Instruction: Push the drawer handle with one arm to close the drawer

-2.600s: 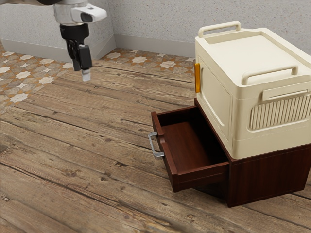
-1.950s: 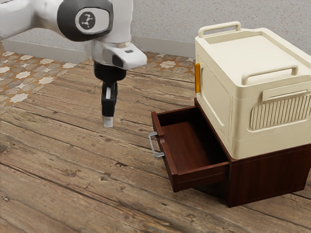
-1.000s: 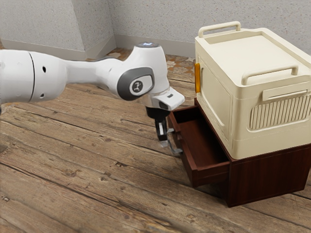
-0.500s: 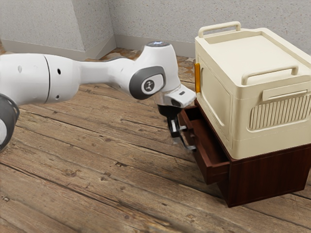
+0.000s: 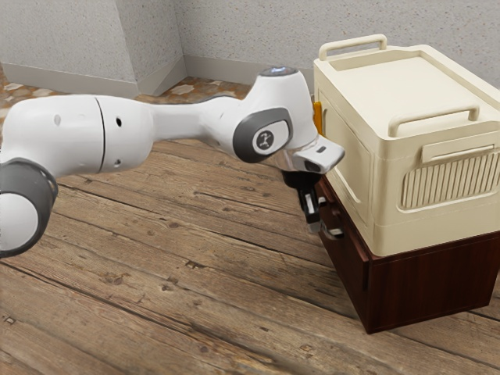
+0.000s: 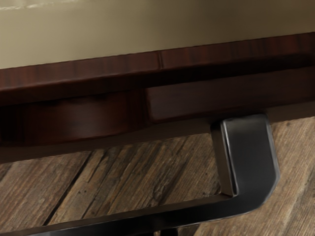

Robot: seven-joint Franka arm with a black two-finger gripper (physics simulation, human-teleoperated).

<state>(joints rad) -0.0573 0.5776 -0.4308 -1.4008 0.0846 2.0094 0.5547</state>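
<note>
- At the front of the dark red-brown cabinet [image 5: 430,285], the end effector [image 5: 314,227] pointed downward, slightly tilted, with its tip just beside the metal handle [image 5: 334,233].
- Opening of the end effector: could not be determined. Whether it was clenched, released or grasping the handle could not be told from either view.
- Contact: the tip and the handle overlapped in the exterior view; actual touching could not be confirmed.
- Drawer [image 5: 353,258]: located in the cabinet, its front at or close to the cabinet's face. Full closure could not be verified.
- Handle: mounted on the drawer front and standing out from it. The wrist view showed a squared bar with a bent end, above wooden floorboards [image 5: 172,273].
- Drawer front: the wrist view showed a curved recess along its upper part, beneath the cabinet's top edge.
- Cream case [image 5: 355,168]: sat upright on the cabinet, with two raised carrying bars on top, a ribbed panel on one side and an orange piece [image 5: 318,117] at one corner.
- White arm [image 5: 183,121]: extended from the exterior view's left, above the floorboards.
</note>
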